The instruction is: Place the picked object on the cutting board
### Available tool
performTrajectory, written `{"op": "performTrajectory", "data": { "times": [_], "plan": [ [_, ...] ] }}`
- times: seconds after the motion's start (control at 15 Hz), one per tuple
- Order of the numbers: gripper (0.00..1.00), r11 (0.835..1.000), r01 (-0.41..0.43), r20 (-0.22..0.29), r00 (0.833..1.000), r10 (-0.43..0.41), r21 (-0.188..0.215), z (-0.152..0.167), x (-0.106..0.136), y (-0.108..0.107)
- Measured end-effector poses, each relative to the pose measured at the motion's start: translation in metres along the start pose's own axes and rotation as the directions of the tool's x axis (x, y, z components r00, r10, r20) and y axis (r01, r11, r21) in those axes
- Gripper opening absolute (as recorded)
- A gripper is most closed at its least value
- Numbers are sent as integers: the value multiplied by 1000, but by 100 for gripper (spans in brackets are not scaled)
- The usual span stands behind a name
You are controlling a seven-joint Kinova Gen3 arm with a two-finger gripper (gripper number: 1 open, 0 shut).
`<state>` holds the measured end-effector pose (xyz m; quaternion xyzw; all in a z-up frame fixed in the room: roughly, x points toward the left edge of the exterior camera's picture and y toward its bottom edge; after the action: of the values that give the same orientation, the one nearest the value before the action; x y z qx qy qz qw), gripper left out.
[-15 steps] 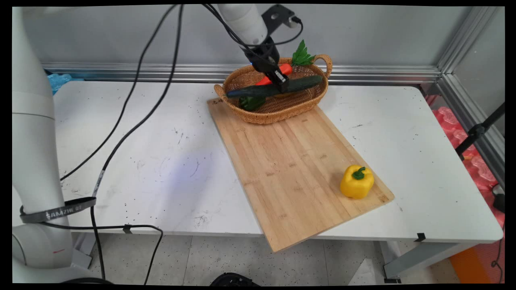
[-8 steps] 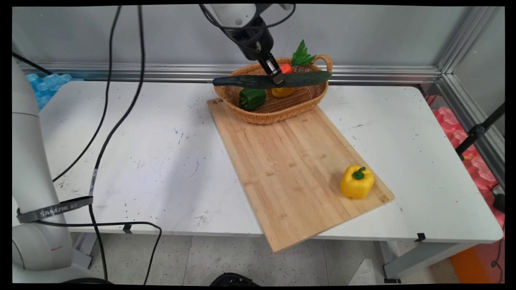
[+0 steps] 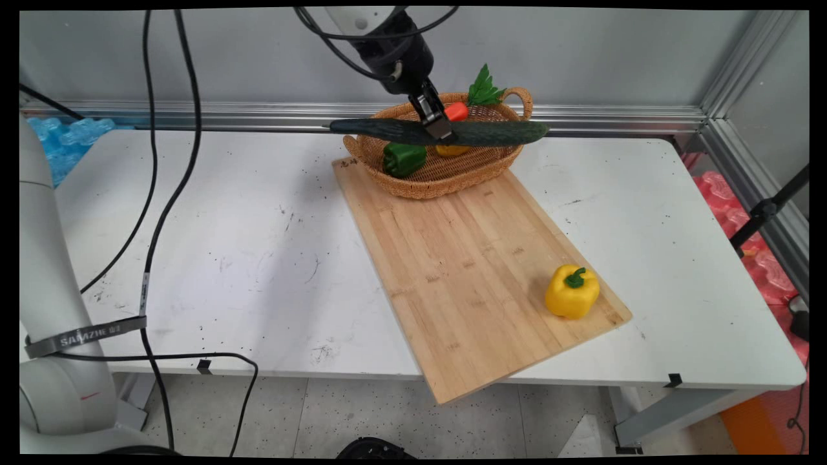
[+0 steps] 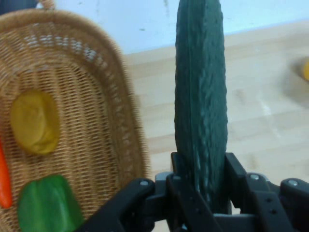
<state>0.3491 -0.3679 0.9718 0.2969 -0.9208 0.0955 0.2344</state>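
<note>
My gripper (image 3: pixel 441 128) (image 4: pixel 200 193) is shut on a long dark green cucumber (image 3: pixel 497 133) (image 4: pixel 200 96), clamped at about its middle. The cucumber hangs level in the air above the wicker basket (image 3: pixel 475 171) (image 4: pixel 101 96) at the back of the table. In the basket lie a green pepper (image 3: pixel 404 159) (image 4: pixel 46 205), a yellow vegetable (image 3: pixel 452 150) (image 4: pixel 35 121) and a carrot (image 3: pixel 457 111) (image 4: pixel 5 181) with green leaves. In the hand view the cucumber reaches out over the wooden board (image 4: pixel 260 116).
A large wooden cutting board (image 3: pixel 465 271) lies slantwise from the basket to the table's near edge. A yellow bell pepper (image 3: pixel 571 291) stands at its right corner. Black cables (image 3: pixel 155 194) hang at the left over the white table (image 3: pixel 226 245).
The gripper has lifted the cucumber out of the basket and carried it slightly toward the near side. The cucumber has swung from tilted to level. The green pepper and yellow vegetable stand uncovered.
</note>
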Motion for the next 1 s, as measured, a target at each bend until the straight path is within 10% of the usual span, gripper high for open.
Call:
{"op": "performTrajectory", "data": {
  "times": [1.0],
  "plan": [
    [0, 973, -204, -10, 979, 204, -107, 51, -8, 67]
  ]
}}
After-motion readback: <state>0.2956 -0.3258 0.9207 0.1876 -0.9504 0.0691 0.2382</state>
